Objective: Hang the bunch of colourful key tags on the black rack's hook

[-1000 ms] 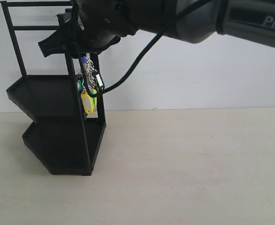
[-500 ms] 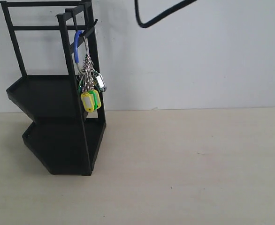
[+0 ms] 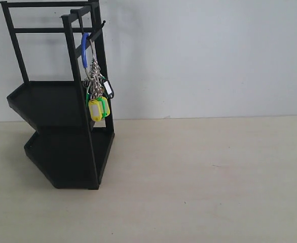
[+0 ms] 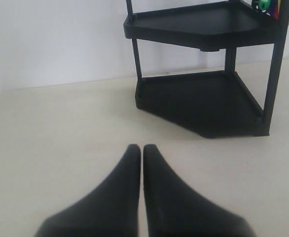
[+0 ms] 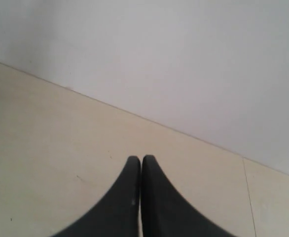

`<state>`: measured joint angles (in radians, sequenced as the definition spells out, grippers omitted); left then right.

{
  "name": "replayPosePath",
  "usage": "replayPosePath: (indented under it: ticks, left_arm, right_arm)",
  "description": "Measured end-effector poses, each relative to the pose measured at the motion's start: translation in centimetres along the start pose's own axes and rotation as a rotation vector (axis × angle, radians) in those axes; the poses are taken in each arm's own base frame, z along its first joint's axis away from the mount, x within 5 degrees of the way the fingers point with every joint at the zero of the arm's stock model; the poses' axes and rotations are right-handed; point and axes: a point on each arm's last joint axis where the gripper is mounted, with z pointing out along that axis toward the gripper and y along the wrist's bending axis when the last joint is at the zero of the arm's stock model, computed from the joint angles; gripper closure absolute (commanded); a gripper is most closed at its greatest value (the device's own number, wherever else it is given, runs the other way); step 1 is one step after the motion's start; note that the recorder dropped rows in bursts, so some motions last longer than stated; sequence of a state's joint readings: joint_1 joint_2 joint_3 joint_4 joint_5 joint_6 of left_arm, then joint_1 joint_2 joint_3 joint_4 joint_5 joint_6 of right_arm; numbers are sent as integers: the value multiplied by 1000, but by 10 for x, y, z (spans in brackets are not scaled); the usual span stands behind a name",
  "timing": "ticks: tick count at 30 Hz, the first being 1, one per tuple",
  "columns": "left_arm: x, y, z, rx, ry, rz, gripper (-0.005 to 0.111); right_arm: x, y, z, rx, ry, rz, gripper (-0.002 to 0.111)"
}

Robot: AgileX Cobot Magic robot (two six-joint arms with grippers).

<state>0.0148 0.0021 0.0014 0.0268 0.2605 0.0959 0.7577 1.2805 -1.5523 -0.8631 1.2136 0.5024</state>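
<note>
— Fingers first: how do the two grippers stand?

— Left gripper (image 4: 142,148) has its fingertips pressed together with nothing between them, low over the pale table (image 4: 60,128). Right gripper (image 5: 141,159) is the same, closed on nothing, and its camera shows only table and white wall (image 5: 184,59).

— Which one faces the work?

— The left. Ahead of its tips, well apart from them, stands the black rack (image 4: 208,94). The right wrist view shows no rack at all, so I judge the left arm nearer (only a sliver of one arm shows in the exterior view).

— And the colourful key tag bunch (image 3: 98,96)?

— Off the table and far from both grippers. Its blue loop (image 3: 84,48) sits over the hook (image 3: 99,28) at the rack's top. The bunch dangles with its long axis straight down, and the tags are beside the upper tray (image 3: 42,96). Hanging looks done, so no grasp seems called for.
</note>
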Motion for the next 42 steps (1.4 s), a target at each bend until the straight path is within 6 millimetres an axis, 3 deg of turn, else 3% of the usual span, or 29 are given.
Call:
replayPosePath:
  ticks: [4, 13, 18, 25, 35, 42]
  left_arm:
    - [0, 0, 0, 0, 0, 0, 102]
    - [0, 0, 0, 0, 0, 0, 102]
    - [0, 0, 0, 0, 0, 0, 102]
    - [0, 0, 0, 0, 0, 0, 102]
    - [0, 0, 0, 0, 0, 0, 102]
    - [0, 0, 0, 0, 0, 0, 102]
  right_arm:
    - [45, -25, -18, 23, 4, 46, 108]
    - [172, -61, -39, 23, 26, 111, 108]
    - [216, -71, -48, -29, 14, 203, 108]
    - [234, -89, -64, -55, -72, 304, 108]
    - [242, -97, -72, -65, -118, 358, 108]
    - [258, -109, -93, 138, -146, 546, 108]
